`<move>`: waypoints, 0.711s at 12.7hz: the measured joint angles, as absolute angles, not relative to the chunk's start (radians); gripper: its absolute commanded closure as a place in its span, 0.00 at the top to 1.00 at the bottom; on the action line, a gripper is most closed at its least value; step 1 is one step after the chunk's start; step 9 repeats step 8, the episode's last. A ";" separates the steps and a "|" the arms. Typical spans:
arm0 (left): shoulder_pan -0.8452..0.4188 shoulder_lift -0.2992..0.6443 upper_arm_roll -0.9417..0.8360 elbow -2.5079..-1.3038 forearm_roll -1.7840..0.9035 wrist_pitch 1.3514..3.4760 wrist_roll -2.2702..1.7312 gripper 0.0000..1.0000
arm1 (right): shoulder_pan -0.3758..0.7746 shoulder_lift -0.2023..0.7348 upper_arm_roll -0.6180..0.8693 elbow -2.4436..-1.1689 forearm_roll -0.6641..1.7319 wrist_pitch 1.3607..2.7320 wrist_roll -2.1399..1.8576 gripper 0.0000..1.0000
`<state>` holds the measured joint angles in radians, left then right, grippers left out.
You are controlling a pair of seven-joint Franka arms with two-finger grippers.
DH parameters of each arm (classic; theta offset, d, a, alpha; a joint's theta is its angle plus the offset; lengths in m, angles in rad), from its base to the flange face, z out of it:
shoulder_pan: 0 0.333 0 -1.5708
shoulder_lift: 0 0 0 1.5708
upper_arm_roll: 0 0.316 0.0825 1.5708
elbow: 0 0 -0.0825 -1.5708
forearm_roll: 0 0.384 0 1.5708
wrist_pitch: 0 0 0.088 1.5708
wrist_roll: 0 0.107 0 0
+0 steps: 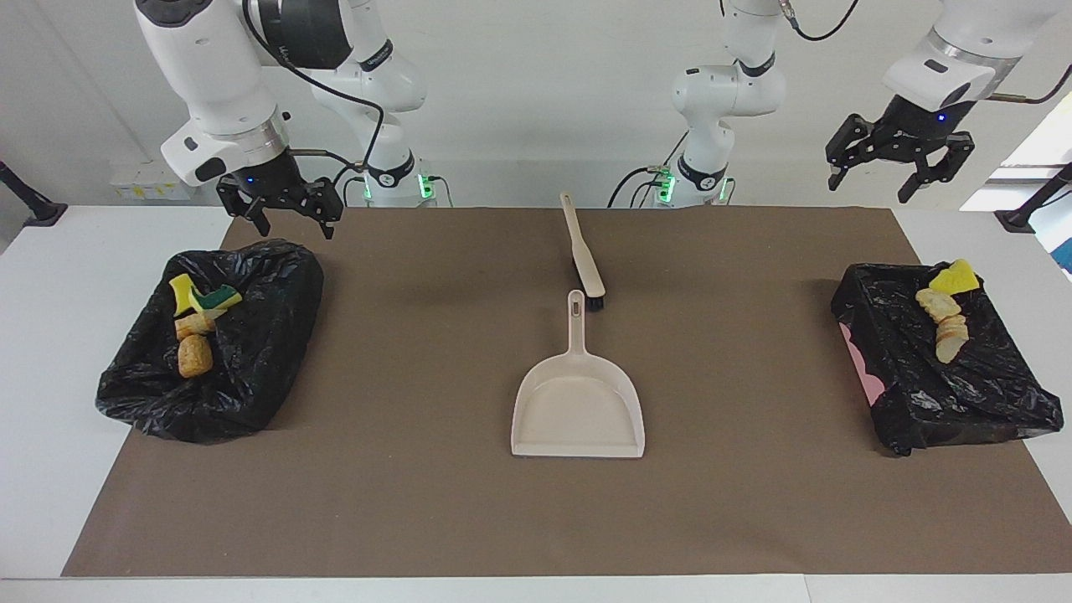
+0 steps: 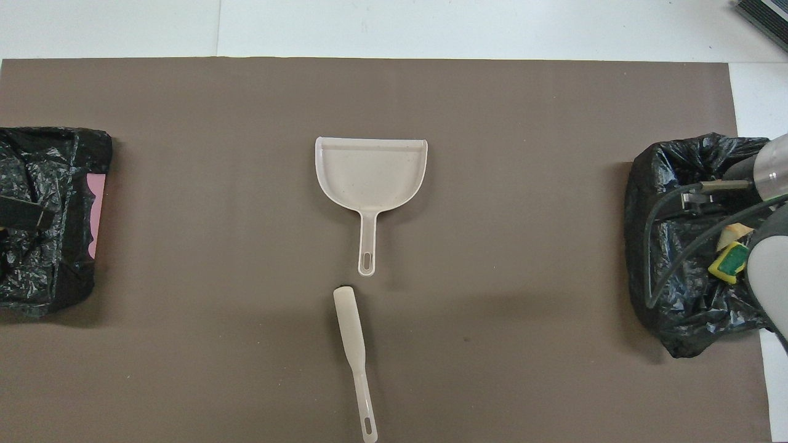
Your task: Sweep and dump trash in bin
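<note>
I see trash [image 1: 197, 322] already on both bag-lined bins [image 1: 251, 352], at 9 and 3 o'clock of empty dustpan [image 1: 578, 402]. Brush [image 1: 584, 255] at 12. Left gripper [image 1: 900, 163], right gripper [image 1: 280, 209] spread, empty. I judge job finished; park arms clear.

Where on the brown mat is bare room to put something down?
Two bare stretches: between the beige plastic dustpan and each black-bagged bin. The mat edge farthest from the robots is bare too. Crowded: the middle, where the beige brush lies.
</note>
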<state>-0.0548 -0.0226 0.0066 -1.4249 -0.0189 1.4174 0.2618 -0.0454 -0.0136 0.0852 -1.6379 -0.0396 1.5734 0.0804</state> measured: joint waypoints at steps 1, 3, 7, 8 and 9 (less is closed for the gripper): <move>-0.055 -0.024 0.007 -1.427 -0.019 1.417 0.262 1.00 | -0.045 -0.014 0.085 -1.638 -0.040 1.573 0.080 1.00; -0.055 -0.025 0.007 -1.432 -0.019 1.417 0.262 1.00 | -0.045 -0.014 0.085 -1.638 -0.040 1.573 0.080 1.00; -0.055 -0.025 0.007 -1.434 -0.019 1.416 0.262 1.00 | -0.045 -0.014 0.085 -1.637 -0.040 1.573 0.080 1.00; -0.055 -0.025 0.007 -1.434 -0.019 1.415 0.262 1.00 | -0.045 -0.014 0.085 -1.637 -0.040 1.573 0.080 1.00; -0.055 -0.025 0.007 -1.434 -0.019 1.415 0.262 1.00 | -0.045 -0.014 0.085 -1.637 -0.040 1.573 0.080 1.00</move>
